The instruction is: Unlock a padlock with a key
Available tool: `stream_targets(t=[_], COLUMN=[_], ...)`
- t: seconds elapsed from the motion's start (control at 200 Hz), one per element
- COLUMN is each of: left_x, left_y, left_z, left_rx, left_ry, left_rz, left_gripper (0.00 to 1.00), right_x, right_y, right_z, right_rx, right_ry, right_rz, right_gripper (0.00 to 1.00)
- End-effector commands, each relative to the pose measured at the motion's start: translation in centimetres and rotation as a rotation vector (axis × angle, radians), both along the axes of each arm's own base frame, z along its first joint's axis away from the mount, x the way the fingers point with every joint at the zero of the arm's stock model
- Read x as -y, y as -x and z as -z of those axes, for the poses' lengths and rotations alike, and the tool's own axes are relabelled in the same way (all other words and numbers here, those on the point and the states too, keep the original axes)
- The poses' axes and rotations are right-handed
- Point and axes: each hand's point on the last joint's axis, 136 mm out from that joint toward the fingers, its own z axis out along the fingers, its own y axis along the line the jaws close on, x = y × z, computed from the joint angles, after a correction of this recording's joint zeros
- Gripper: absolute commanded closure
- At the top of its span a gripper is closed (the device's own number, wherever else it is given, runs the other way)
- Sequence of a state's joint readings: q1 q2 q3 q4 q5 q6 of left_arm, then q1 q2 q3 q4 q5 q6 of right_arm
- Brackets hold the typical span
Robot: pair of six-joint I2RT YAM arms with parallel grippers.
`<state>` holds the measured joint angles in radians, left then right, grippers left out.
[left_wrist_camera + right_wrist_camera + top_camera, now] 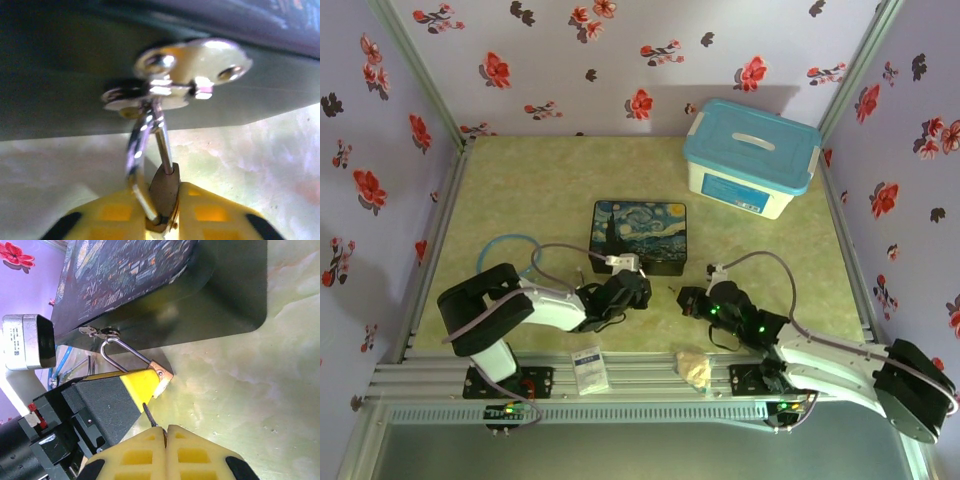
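- Nearest, at the right gripper (166, 432): jaws pressed together on the key (150, 415), with just a thin dark sliver poking out past them.
- Pointing that sliver up toward the left gripper (162, 215) just beside it. Close to the lock, but not yet touching it.
- Next out, at the left gripper: jaws pinching the padlock (164, 187) by its brass body, down near the desk (240, 390), just in front of the tin (150, 285).
- Beyond that, hanging by the shackle (137, 145), which is looped through the tin's hasp (192, 67). Tethered, then, with little room to swing.
- Can't make out the keyhole from here; probably on the brass end face away from the shackle.
- To do this well: hold the body dead steady, turn that end face toward the key, and line the blade up along the lock's long axis before pushing.
- Go in slow and straight. With so little key gripped, expect any sideways shove to twist it in the grip.
- Avoid tugging on the shackle, or risk dragging the tin along.
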<state>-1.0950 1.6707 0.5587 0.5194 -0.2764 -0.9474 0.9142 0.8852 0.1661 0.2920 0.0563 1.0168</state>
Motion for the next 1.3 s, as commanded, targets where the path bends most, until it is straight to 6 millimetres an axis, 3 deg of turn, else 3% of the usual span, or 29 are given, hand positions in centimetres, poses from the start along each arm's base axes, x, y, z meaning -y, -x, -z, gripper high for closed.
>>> stream_targets(t=[0.0, 0.23, 0.385, 0.605, 0.955, 1.295], left_x=[0.3, 1.1, 1.6, 1.9, 1.4, 1.1], left_y=[0.1, 0.9, 1.2, 1.1, 0.8, 0.6], left_z=[-1.3, -4.2, -5.1, -7.1, -7.8, -8.0], left_rx=[-0.001, -0.044, -0.074, -0.094, -0.098, -0.093], left_ry=[0.087, 0.302, 0.387, 0.55, 0.624, 0.642], left_rz=[-0.027, -0.03, -0.029, -0.037, -0.066, -0.076], left_gripper=[0.93, 1.0, 1.0, 1.0, 1.0, 1.0], right_x=[-1.4, -2.4, -1.9, -2.7, -4.0, -3.4], right_y=[0.1, 0.1, 0.2, 0.7, -0.2, -0.6], right_z=[-0.4, 1.6, 2.0, 1.6, 1.0, 0.5], right_rx=[-0.032, -0.123, -0.139, -0.152, -0.147, -0.126], right_ry=[-0.094, -0.113, -0.119, -0.145, -0.298, -0.338], right_rz=[-0.022, -0.029, -0.018, -0.072, -0.102, -0.088], right_gripper=[1.0, 1.0, 1.0, 1.0, 1.0, 1.0])
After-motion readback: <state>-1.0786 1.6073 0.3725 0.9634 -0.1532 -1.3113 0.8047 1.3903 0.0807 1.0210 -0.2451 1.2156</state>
